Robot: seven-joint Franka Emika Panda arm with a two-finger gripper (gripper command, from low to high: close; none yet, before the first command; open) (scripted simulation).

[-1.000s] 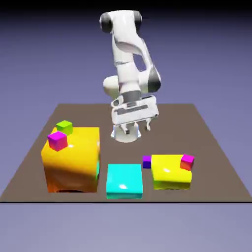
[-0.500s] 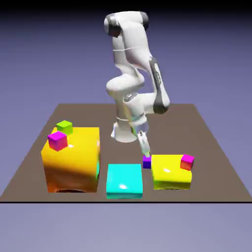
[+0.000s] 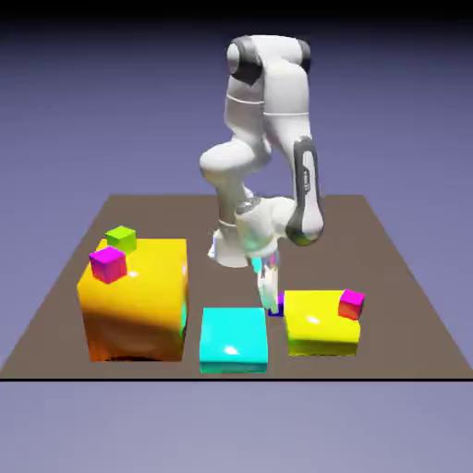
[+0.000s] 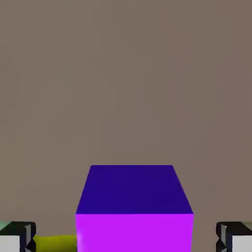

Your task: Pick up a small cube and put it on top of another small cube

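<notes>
The gripper (image 3: 270, 288) is lowered to the brown table (image 3: 388, 277), its jaws spread wide and nothing clamped between them. In the hand view the small indigo cube (image 4: 134, 206) is framed between the two grey fingertips (image 4: 17, 236), clear space being left on either side — no contact is seen. Its upper face is rendered deep indigo and the face toward the camera bright magenta-violet. The cube is squared to the fingers, its edges running parallel to the line between them; being a cube, it has no long axis.

In the exterior view the indigo cube (image 3: 277, 306) is set on the table, just beside the flat yellow block (image 3: 319, 323) at that block's 9 o'clock edge, and is mostly hidden behind the fingers. A small magenta-and-red cube (image 3: 351, 303) is perched at the yellow block's 2 o'clock corner. At the table's 8 o'clock, a tall glossy orange-yellow block (image 3: 137, 300) is topped by the lime-green cube (image 3: 121, 239) and a magenta cube (image 3: 108, 263) — the two are close together. A flat cyan block (image 3: 234, 340) is placed at 6 o'clock. All blocks are smooth and shiny.
</notes>
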